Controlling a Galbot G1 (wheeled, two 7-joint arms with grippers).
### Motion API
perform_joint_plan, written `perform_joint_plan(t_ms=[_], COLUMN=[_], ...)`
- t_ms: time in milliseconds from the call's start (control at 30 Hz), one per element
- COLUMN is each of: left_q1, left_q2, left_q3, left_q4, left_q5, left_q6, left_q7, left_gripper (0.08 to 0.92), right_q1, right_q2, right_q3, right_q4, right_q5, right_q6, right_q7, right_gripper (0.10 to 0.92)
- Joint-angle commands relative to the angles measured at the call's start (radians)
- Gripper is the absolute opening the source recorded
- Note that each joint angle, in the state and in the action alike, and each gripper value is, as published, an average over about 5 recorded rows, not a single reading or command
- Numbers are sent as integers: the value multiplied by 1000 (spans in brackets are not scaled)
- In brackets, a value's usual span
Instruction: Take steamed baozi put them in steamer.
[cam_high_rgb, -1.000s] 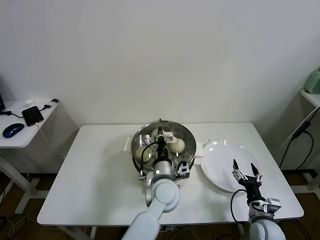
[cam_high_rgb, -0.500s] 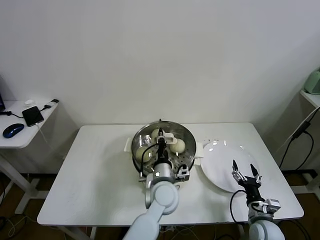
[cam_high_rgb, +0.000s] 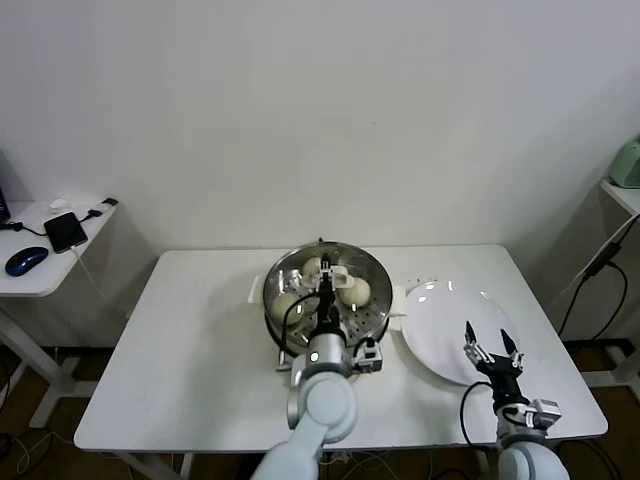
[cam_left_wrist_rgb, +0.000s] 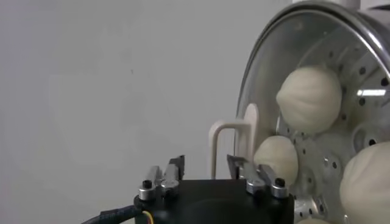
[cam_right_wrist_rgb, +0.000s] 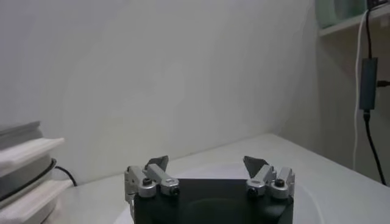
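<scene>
White table (cam_high_rgb: 200, 350) carries a round shiny steel steamer (cam_high_rgb: 372, 267) holding cream-white domed baozi (cam_high_rgb: 355, 291), left end effector (cam_high_rgb: 325, 281) empty with fingers parted above them, apparently after a release, while the right end effector (cam_high_rgb: 489, 347) waits spread wide over a flat white plate (cam_high_rgb: 440, 312).

Looks like I'm in a lab/office: bare white wall (cam_high_rgb: 320, 110), white table (cam_high_rgb: 190, 340), side desk (cam_high_rgb: 45, 262) with phone (cam_high_rgb: 65, 230) and mouse (cam_high_rgb: 25, 260) far left.

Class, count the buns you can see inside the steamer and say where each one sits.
3 in the head view, all in the steamer: left bun, back bun, right bun. The left gripper may hide another.
</scene>
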Motion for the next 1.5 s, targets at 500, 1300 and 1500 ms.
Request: perform_joint_plan(t_ms=[500,1300,1500], left_q1=[146,507,610], left_q2=[10,40,33], left_q3=[-26,-862,-784], left_q4=[-281,-396,-337], left_q5=[5,-1586,-1680], left_q6=[-10,-442,-479], left_q7=[56,-120,-162], left_gripper=[821,823,823], right_q1=[5,-174,-244], right_q2=[13,11,18], right_q3=[-21,-31,-24], right_q4=[9,193,250], right_q5=[-5,-129,-126], right_q6=[-4,4,-53], right_q7=[3,-97,-83], right_gripper=[823,823,823])
